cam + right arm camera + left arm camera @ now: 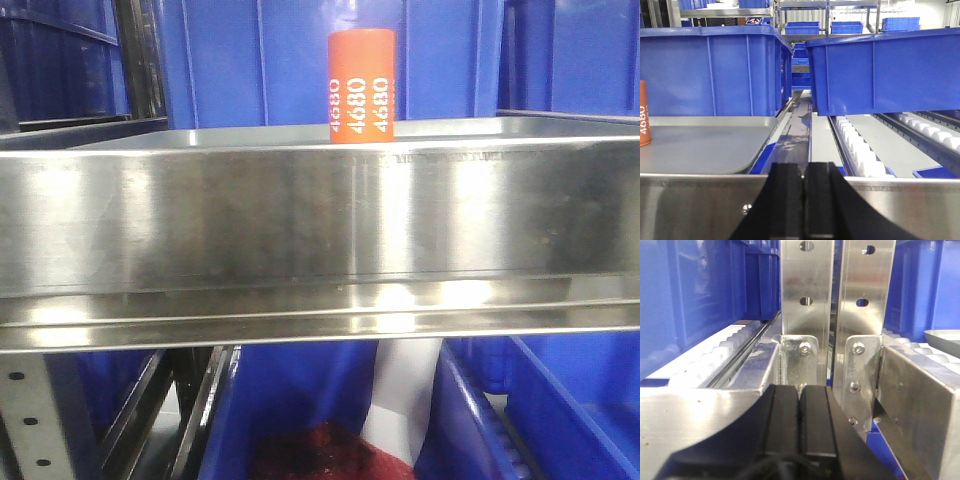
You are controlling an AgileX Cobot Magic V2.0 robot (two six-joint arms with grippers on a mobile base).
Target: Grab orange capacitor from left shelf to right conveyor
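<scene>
The orange capacitor (361,86) stands upright on the left shelf (320,220), just right of centre behind its tall front lip, with blue bins (240,60) on the far side. The left gripper (799,390) and right gripper (804,167) each have fingers pressed together, gripping nothing

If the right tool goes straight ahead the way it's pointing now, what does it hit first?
Probably the left shelf's steel front lip, just beyond the shut right tool. Above its edge, the gap between the grey tray and the white rollers looks free; depth is unclear.
</scene>
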